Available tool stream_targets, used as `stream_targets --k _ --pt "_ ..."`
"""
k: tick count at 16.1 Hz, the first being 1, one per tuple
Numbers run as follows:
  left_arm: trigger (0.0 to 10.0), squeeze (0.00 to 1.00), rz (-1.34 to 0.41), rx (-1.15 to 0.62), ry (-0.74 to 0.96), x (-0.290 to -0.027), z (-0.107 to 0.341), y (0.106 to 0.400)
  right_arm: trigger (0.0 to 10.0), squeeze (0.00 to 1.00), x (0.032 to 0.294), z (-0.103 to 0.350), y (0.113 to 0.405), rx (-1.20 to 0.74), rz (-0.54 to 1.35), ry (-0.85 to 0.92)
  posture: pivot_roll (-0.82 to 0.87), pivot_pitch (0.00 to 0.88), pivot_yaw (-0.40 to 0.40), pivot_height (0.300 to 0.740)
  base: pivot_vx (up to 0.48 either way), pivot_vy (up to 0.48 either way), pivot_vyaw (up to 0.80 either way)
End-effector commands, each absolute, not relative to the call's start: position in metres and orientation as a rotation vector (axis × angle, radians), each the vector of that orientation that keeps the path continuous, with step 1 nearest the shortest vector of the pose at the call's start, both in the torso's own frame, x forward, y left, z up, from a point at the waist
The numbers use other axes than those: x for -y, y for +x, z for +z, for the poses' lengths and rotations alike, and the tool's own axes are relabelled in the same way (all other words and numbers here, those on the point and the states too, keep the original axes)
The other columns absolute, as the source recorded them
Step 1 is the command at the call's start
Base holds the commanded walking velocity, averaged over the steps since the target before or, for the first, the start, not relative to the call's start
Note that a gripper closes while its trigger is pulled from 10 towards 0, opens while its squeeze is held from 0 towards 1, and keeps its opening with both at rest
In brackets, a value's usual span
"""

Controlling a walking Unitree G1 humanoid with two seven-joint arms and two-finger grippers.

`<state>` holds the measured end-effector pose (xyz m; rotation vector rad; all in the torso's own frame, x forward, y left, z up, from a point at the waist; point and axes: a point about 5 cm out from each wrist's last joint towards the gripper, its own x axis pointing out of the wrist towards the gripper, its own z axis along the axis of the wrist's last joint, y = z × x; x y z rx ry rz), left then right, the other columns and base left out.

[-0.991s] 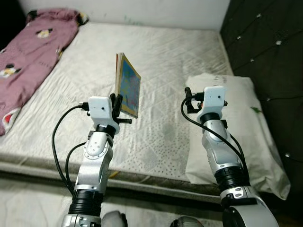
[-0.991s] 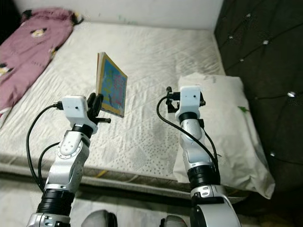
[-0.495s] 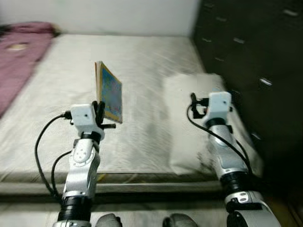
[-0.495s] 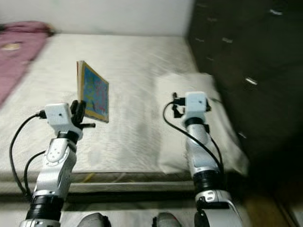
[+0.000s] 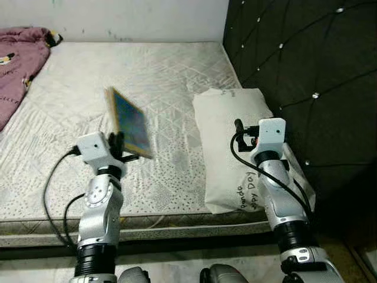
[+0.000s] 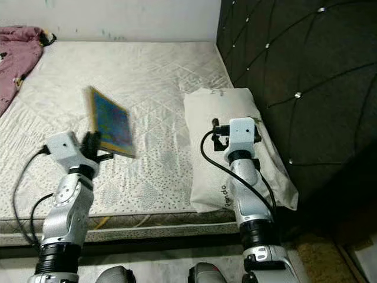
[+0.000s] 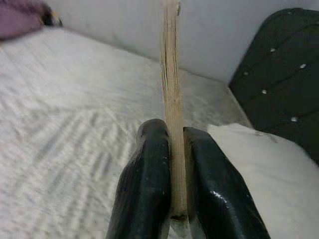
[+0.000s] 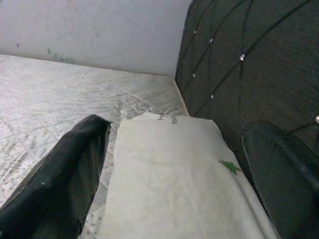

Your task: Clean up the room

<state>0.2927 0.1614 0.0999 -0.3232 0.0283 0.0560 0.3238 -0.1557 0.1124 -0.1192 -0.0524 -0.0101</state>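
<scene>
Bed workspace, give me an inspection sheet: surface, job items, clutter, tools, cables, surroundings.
Surface: bare quilted mattress, a darker patch near its middle.
Job's things: book held upright above the mattress; white pillow by the headboard.
Clutter: pink blanket at the far left corner.
Grippers: left tool shut on the book's edge; right tool open, above the pillow.
Cables: black cables loop along both forearms.
Surroundings: dark tufted headboard, white wall.

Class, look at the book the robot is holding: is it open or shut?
Shut. The left gripper clamps the book at its lower edge, and the left wrist view shows its pages pressed together in one thin strip, held above the mattress.
</scene>
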Motion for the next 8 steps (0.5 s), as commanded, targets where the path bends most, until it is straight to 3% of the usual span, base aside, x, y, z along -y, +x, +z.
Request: stream_targets --k 1,4,8 --pt "10.0 0.00 0.010 0.027 -0.347 -0.153 0.117 0.298 10.0 0.00 0.162 0.115 0.322 0.054 -0.020 -0.134 -0.11 0.000 0.006 0.740 0.000 0.000 0.00" --pt "10.0 0.00 -0.020 0.035 -0.373 -0.142 0.120 0.296 10.0 0.00 0.169 0.112 0.315 0.037 -0.026 -0.115 -0.12 0.000 0.000 0.740 0.000 0.000 0.00" --pt "10.0 0.00 -0.019 0.021 -0.377 -0.145 0.117 0.290 10.0 0.00 0.152 0.114 0.313 0.042 0.045 -0.074 -0.11 0.000 -0.008 0.740 0.000 0.000 0.00"
